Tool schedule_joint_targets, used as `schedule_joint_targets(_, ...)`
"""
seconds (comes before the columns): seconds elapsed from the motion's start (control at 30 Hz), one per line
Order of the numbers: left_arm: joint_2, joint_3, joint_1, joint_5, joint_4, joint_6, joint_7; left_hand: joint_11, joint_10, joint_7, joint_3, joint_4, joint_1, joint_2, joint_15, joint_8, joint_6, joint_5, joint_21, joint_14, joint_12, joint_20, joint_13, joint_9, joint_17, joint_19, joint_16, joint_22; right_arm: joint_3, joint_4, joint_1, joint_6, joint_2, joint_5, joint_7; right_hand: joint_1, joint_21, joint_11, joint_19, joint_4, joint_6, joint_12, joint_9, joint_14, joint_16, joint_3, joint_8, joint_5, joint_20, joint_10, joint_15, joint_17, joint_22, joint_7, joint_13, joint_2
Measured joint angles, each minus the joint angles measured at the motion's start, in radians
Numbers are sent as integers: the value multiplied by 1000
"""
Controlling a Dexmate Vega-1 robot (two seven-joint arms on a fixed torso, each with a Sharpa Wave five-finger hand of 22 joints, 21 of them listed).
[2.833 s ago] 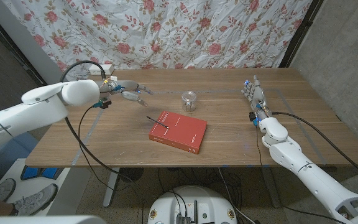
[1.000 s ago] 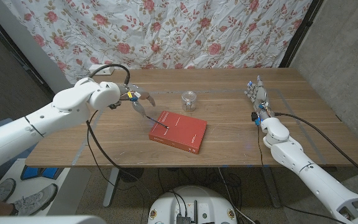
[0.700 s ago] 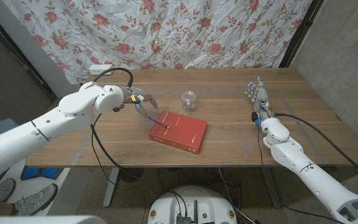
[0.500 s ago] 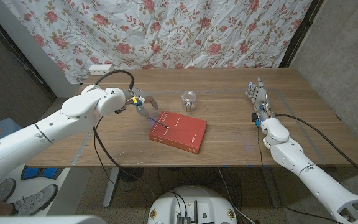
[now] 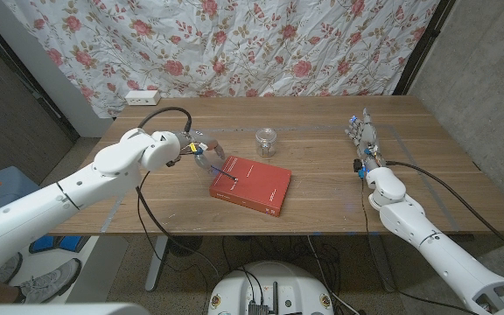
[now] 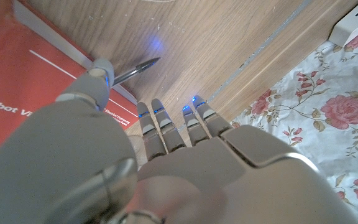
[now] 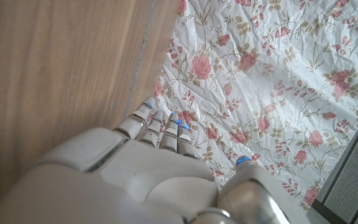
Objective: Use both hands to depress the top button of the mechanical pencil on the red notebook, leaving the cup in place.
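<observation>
Over the red notebook [image 5: 250,185] corner, left hand [image 5: 204,149] spread above the pencil [image 5: 223,171] — right hand [image 5: 360,131] open above the bench [image 5: 322,188]

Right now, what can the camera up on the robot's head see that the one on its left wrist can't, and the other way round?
The head view takes in the whole wooden table, the small clear cup, the right hand waiting far off by the table's right side, and the entire red notebook.

The left wrist view gives a close look at the mechanical pencil poking past the notebook's edge over bare wood, and small blue lights on the fingers.

Both share the left hand, the notebook, the pencil, a white power strip and the flowered cloth.
</observation>
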Motion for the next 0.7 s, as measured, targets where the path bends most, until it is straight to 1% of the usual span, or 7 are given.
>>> schedule_joint_targets(0.03,-1,1,3,1,0,1,2,1,3,-3,-3,3,8,-1,0,0,3,0,0,0,0,0,0,0,0,0,0,0,0,0,0,0,0,0,0,0,0,0,0,0,0,0,0,0,0,0,0,0,0,0,0,0,0,0,0,0)
schedule_joint_targets(0.1,-3,3,7,8,1,8,11,0,8,4,-4,4,11,3,1,0,11,0,0,9,0,5,0,0,0,5,0,0,0,4,3,2,3,-1,-2,0,0,0,0,3,0,0,0,0,0,3,0,0,0,0,0,0,0,0,0,0)
schedule_joint_targets(0.3,-11,10,19,22,8,19,30,1,25,2,-12,4,33,9,0,0,30,0,0,21,0,0,0,0,0,11,0,0,0,12,9,6,9,-2,-7,0,0,0,4,4,7,0,0,1,0,4,0,0,4,0,1,-5,0,-7,0,0)
schedule_joint_targets(0.37,-13,12,22,26,11,21,36,-2,31,1,-12,4,38,14,0,0,33,0,0,21,0,4,0,0,0,16,0,0,0,16,11,7,11,-3,-8,0,0,0,4,4,7,0,0,5,0,4,0,0,4,0,5,-5,0,-7,0,0)
schedule_joint_targets(0.43,-16,15,26,34,14,25,49,-1,48,2,-17,9,49,26,0,0,48,0,0,34,0,0,0,0,0,26,0,0,0,21,14,9,15,-3,-10,0,0,4,4,4,7,0,0,5,0,4,0,0,4,4,5,-5,0,-7,0,0)
schedule_joint_targets(0.63,-26,21,37,44,24,38,73,0,71,3,-26,10,61,37,-1,0,81,0,0,48,0,0,0,0,0,36,0,0,0,30,20,14,21,-4,-14,0,0,6,4,4,12,0,0,5,0,4,0,0,4,5,5,-5,0,-2,0,0)
schedule_joint_targets(0.7,-26,21,37,46,24,41,80,-1,81,1,-30,11,66,43,0,0,90,0,0,57,0,3,0,0,0,43,0,0,0,33,21,15,23,-4,-14,-1,0,5,4,4,16,0,0,5,0,4,0,0,4,5,5,-5,0,-6,0,0)
